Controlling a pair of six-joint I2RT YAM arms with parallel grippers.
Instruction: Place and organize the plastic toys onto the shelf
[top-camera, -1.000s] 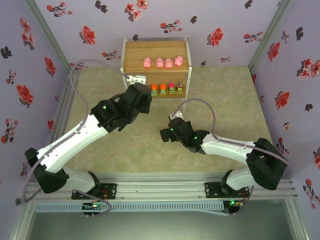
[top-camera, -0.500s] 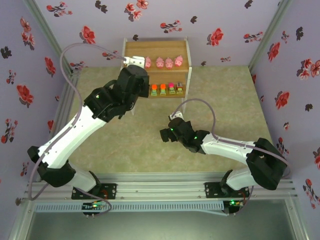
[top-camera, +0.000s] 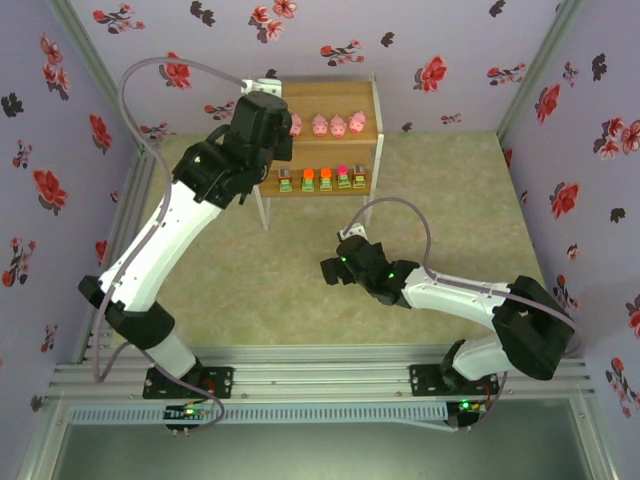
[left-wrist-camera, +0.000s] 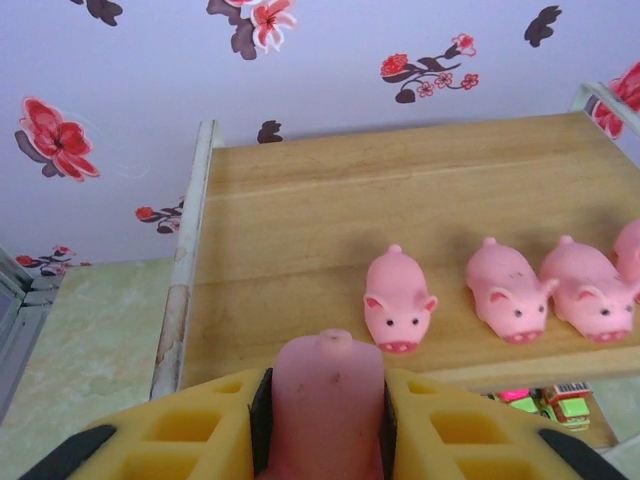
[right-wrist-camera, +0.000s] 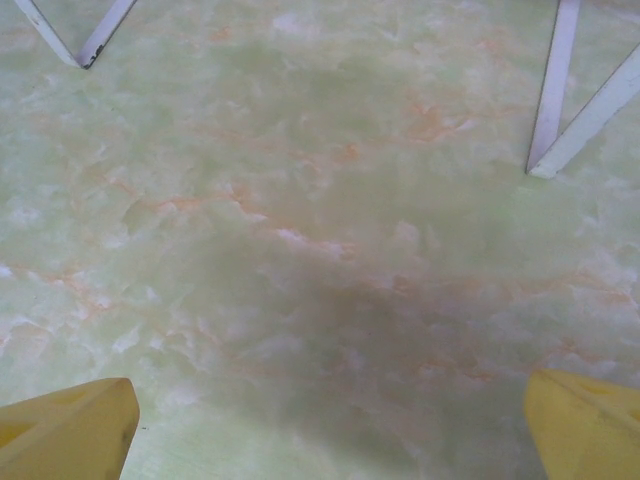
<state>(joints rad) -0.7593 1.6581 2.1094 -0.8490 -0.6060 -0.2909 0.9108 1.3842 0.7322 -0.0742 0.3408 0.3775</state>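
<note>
Now the left claw (left-wrist-camera: 325, 425), clamped on the fifth pig (left-wrist-camera: 327, 375), has risen to the shelf (left-wrist-camera: 290, 220) top at upper centre, ready to complete the row of pigs (top-camera: 320, 124); the right claw (right-wrist-camera: 328, 430) gapes empty.

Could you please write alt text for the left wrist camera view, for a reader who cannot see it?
The left gripper clamps a pink pig toy between yellow fingers at bottom centre. Beyond it, more pink pigs stand in a row on the shelf, on its wooden top board, with blocky toys glimpsed below at lower right and floral wallpaper behind.
</note>
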